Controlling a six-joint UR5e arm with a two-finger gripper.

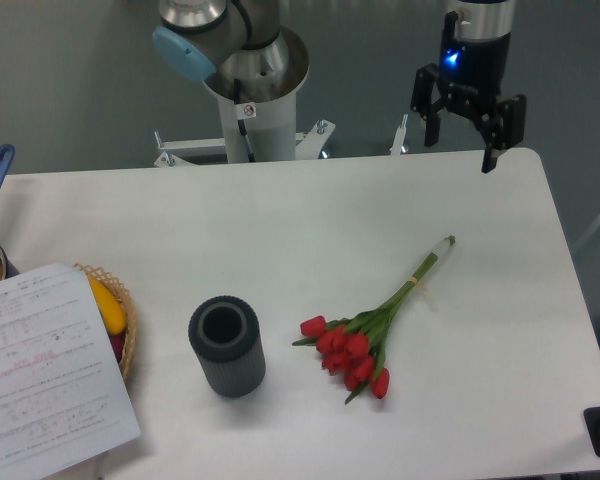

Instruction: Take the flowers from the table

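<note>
Camera view: the flowers [365,335] lie on the worktop [280,220] toward its near right, stems aimed at the far right corner. A dark vase [226,346] stands near. The pincer [468,118], fingers apart, hangs above the far edge; thin stems could slip.
</note>
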